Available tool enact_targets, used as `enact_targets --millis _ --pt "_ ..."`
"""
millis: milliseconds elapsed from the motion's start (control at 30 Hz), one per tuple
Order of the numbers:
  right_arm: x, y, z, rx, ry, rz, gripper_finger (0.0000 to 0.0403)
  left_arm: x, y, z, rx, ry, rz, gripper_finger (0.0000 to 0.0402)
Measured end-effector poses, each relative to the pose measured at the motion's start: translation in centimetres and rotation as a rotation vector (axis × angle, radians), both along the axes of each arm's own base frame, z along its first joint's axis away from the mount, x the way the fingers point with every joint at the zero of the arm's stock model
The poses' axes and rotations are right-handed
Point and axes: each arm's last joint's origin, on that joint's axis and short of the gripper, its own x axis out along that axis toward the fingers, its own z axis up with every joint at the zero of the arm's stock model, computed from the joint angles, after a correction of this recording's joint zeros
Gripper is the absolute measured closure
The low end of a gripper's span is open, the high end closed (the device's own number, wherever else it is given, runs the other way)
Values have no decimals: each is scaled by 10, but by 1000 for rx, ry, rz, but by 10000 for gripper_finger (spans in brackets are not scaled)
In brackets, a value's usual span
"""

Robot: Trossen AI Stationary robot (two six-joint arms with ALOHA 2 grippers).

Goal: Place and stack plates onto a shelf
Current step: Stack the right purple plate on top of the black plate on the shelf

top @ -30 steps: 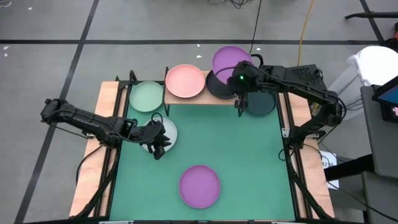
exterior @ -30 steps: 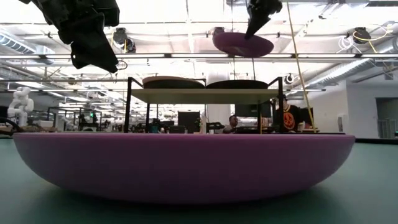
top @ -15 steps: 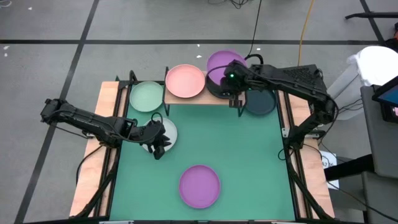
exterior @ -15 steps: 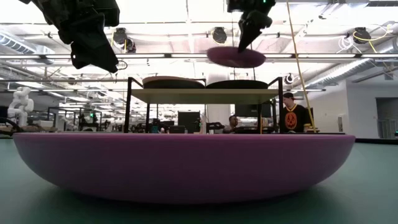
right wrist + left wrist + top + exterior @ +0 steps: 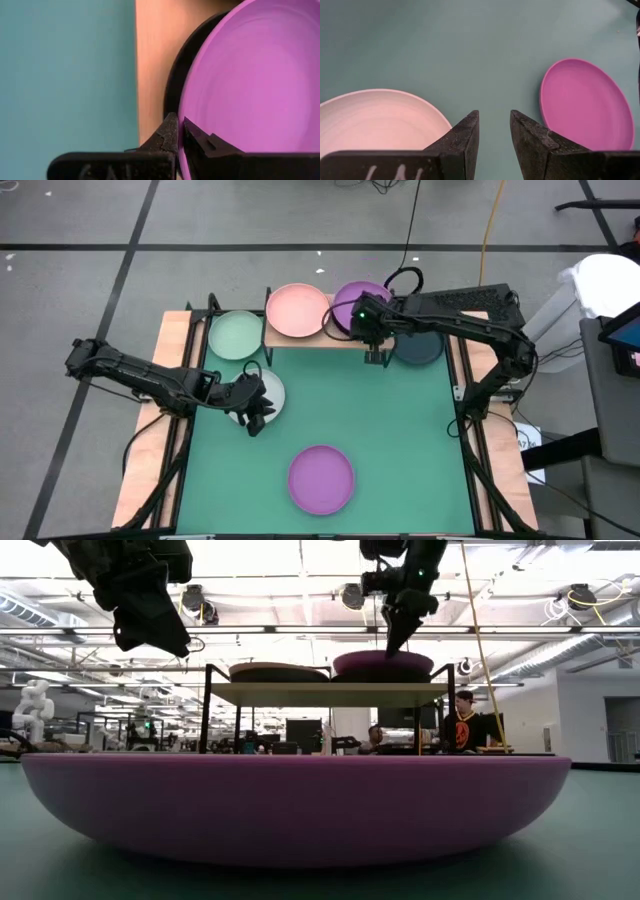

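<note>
While the right gripper (image 5: 371, 340) pinches the near rim of a purple plate (image 5: 358, 302) with its jaws closed thin on the edge, that plate sits on a black plate (image 5: 175, 75) at the right end of the shelf (image 5: 282, 340), along the counter's far edge. The step in hand looks like the release: the plate should lie flat and centred on the black one before the jaws part, since the right wrist view shows it overlapping the dark rim a little off to one side. Opening gently and drawing straight back toward the counter's middle would likely avoid dragging the stack off the board. A pink plate (image 5: 297, 310) fills the shelf's left end just beside, so sideways travel risks a knock. A dark plate (image 5: 420, 347) lies by the far right corner under the right arm, and a mint plate (image 5: 236, 335) by the far left corner. The left gripper (image 5: 256, 412) hovers near the left edge over a white plate (image 5: 270, 392), jaws slightly apart and empty. A second purple plate (image 5: 321, 479) waits near the counter's near edge, well apart from everything else.
</note>
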Motion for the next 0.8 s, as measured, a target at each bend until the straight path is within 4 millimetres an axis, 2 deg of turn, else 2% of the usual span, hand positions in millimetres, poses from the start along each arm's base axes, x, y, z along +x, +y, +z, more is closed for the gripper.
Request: enact_targets --millis 167,533,800 --pt "1 0 -11 4 5 -4 403 0 0 0 0 0 0 287" --pt "2 -1 -13 0 -5 -4 402 0 0 0 0 0 -1 287" --pt "3 -1 -12 2 -16 18 367 0 0 0 5 1 -5 287"
